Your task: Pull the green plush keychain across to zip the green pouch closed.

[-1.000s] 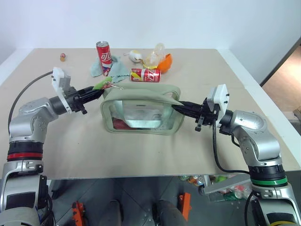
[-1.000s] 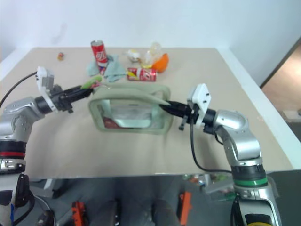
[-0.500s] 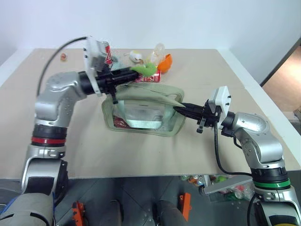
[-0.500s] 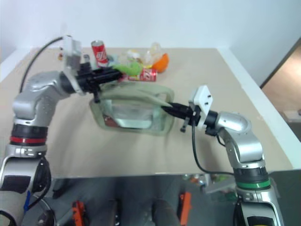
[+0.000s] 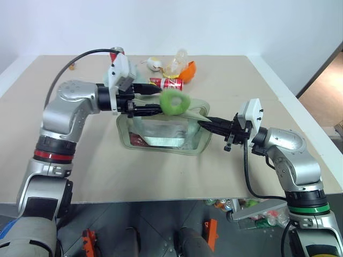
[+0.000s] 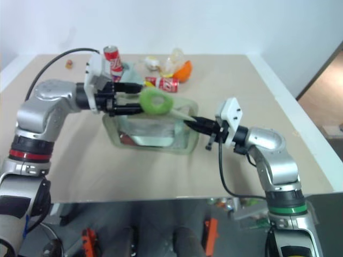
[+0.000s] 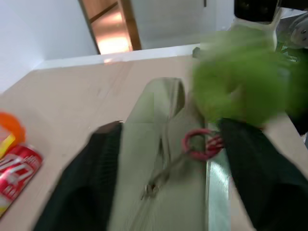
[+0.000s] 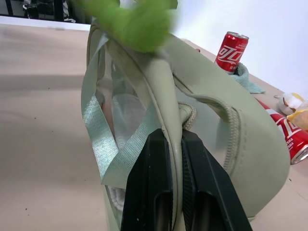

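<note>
The green plush keychain (image 5: pixel 172 101) hangs over the green pouch (image 5: pixel 161 130), just past the spread fingers of the left gripper (image 5: pixel 151 105); nothing is gripped there. The pouch's end is pinched by the right gripper (image 5: pixel 205 121). The keychain should be regrasped and drawn steadily along the zipper. Two red cans (image 5: pixel 165 83) are counted.

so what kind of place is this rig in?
Likely an indoor lab or test room, not a home: a plain beige table against a bare white wall, staged clutter such as a red soda can lying on its side, and a doorway to a wood-floored room.
</note>
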